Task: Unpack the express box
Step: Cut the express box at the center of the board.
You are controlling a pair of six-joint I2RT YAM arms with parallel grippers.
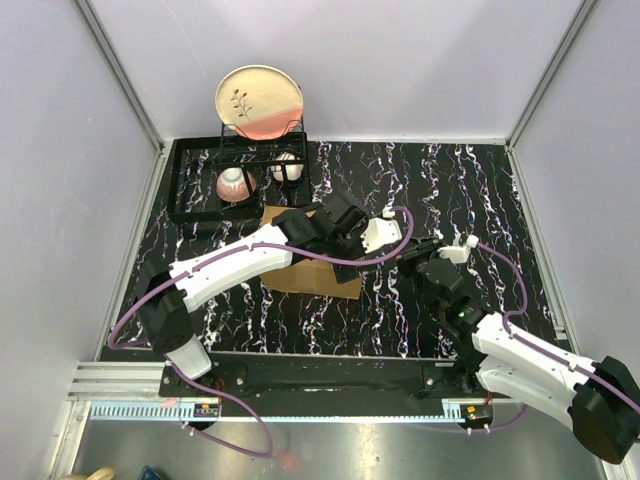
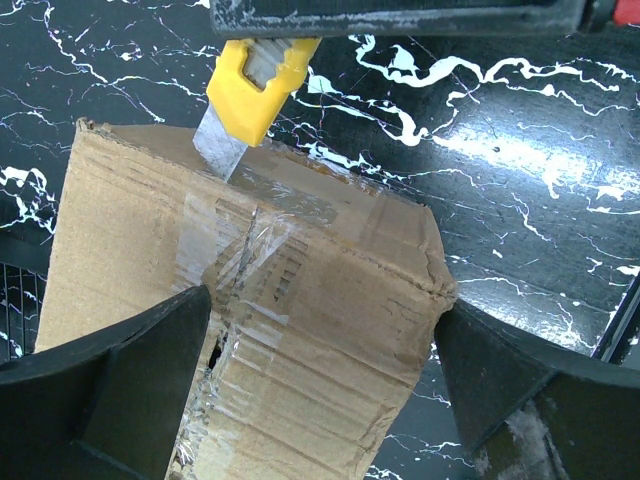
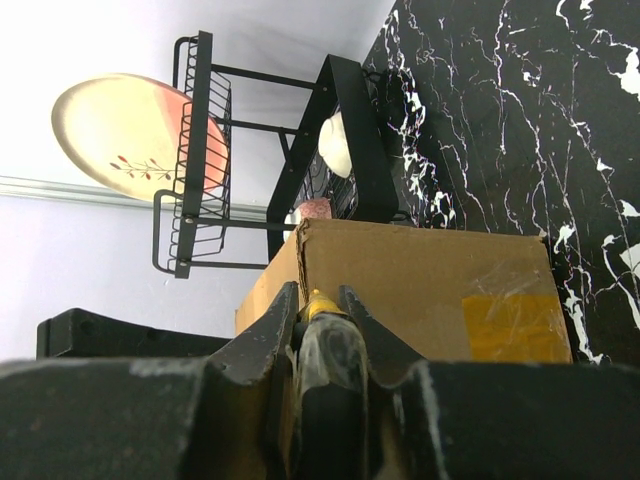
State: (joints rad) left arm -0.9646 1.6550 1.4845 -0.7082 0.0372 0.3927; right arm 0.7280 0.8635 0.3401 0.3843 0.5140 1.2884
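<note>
The express box (image 2: pixel 300 300) lies between the released jaws of my left gripper (image 2: pixel 320 350), one finger beside each side wall. My right gripper (image 3: pixel 325 330) is clenched on a yellow knife (image 2: pixel 255 85), its blade touching the taped seam (image 2: pixel 240 240) beyond the left fingertips. I judge the carton light and crushable, its tape slick: clamp the side walls near corners, clear of the seam.

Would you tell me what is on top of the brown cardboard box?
On the brown cardboard box: clear seam tape, with a yellow utility knife blade-first on it. Closed flaps hide the contents.
</note>
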